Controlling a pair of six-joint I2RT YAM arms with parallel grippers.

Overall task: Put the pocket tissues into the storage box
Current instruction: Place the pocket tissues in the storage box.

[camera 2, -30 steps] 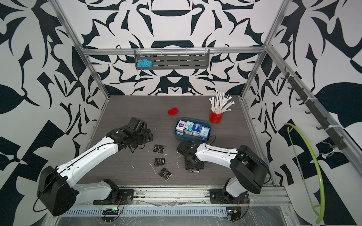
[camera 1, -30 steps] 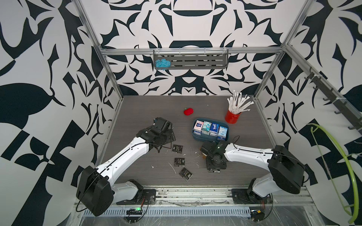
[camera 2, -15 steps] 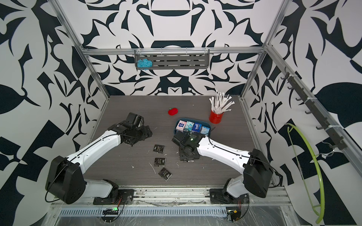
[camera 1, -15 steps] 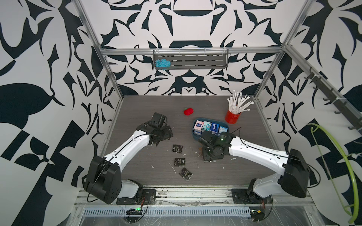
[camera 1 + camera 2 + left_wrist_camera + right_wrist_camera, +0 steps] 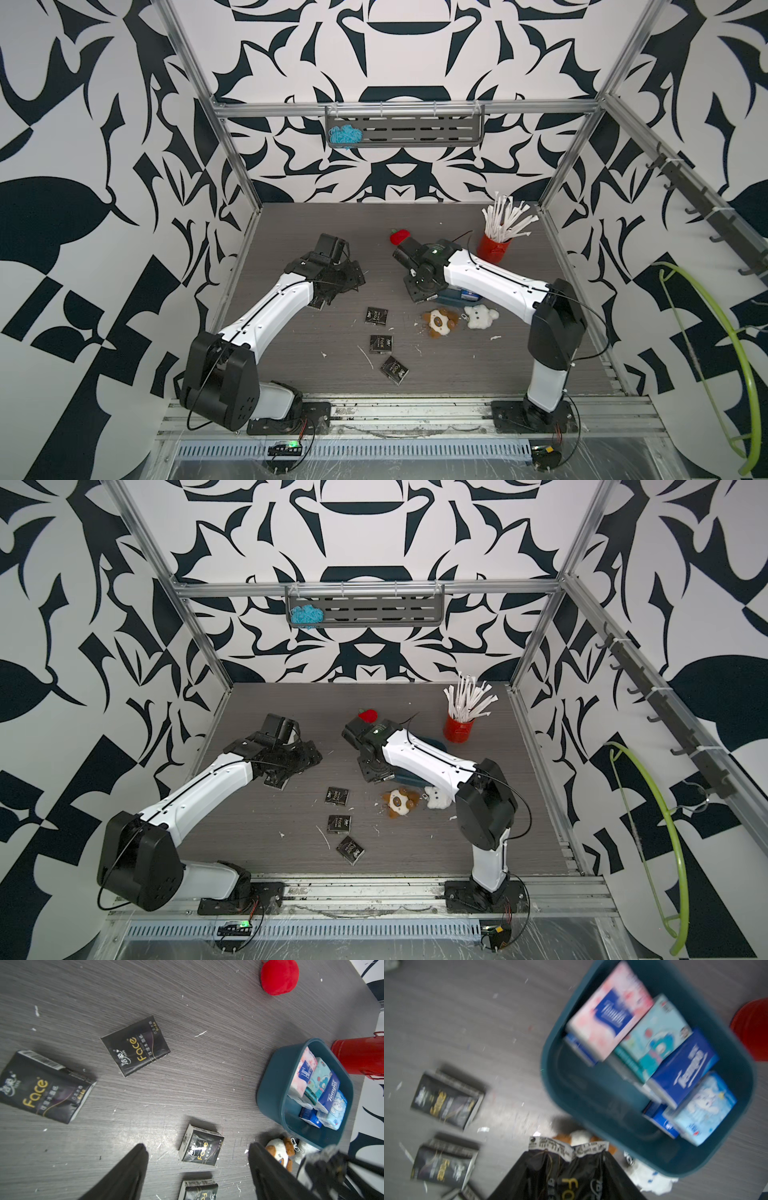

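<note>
**Op:** While the right hand [image 5: 419, 289] grips a black pack [image 5: 571, 1180], I place it just beside the box [image 5: 550, 1068], over the toys [image 5: 581, 1136] and not yet over the opening.

**Spotter:** How's the hold?

**Op:** Across the pack's body. The white sealed end sticks out ahead of the grip. The film is creased, so it's soft and gives. I'd judge it light. The wrap is glossy and could slide if the squeeze slackens.

**Spotter:** Left hand?

**Op:** The left hand [image 5: 197, 1147] is spread wide with nothing in it, above the table [image 5: 187, 1012]. Five loose packs [image 5: 135, 1046] lie flat on the table, apart from the box.

**Spotter:** Where to take those?

**Op:** Mid-body, one finger on each long edge. I'd avoid the sealed ends, since thin flaps would probably fold. The packs lie flat, so the tips must come right down to the table. They're not fragile, and a firm pinch should only dent them.

**Spotter:** Room in the box?

**Op:** The coloured packs [image 5: 318, 1088] lean along one side and the other side is bare. I'd drop the black ones there.
</note>
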